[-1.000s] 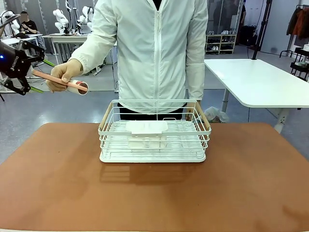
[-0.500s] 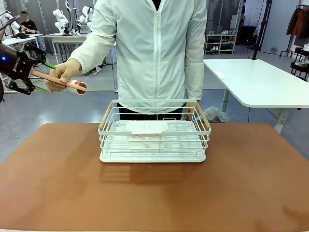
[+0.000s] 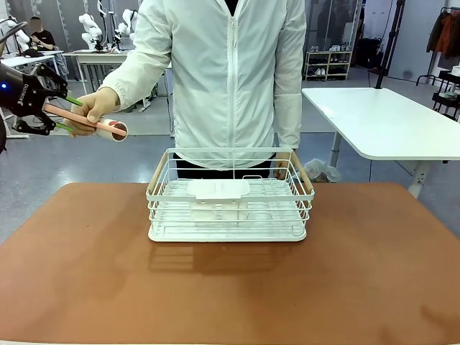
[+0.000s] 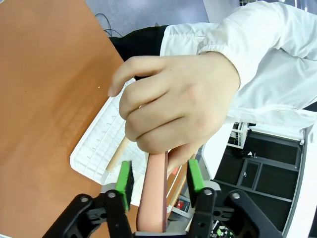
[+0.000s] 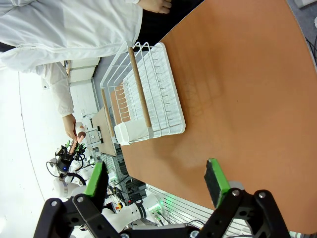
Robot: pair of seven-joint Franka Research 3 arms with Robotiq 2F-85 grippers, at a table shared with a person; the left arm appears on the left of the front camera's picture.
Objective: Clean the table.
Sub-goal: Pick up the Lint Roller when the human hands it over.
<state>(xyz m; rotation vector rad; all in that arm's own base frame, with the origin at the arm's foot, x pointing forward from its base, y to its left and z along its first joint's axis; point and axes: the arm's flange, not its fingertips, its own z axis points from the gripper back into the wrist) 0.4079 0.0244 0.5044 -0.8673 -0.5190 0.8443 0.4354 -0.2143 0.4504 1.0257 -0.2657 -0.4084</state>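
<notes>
The person's hand [image 3: 98,106] holds out a lint roller [image 3: 115,130] by its pink handle [image 4: 153,198], high off the table's [image 3: 230,287] far left corner. My left gripper [image 3: 63,115] is closing on the free end of that handle, with a green pad on each side in the left wrist view and the person's fingers [image 4: 173,104] still wrapped around the handle just beyond. My right gripper [image 5: 156,186] hovers high over the reddish-brown top [image 5: 237,99], open with nothing between its fingers.
A white wire rack [image 3: 230,198] with wooden handles stands at the middle of the far side, holding a small white tray. The person stands right behind it. A white-topped table [image 3: 381,122] stands off to the back right.
My left gripper has shifted slightly right and its fingers have begun to close around the roller's pink handle. The person's hand has stayed in place.
</notes>
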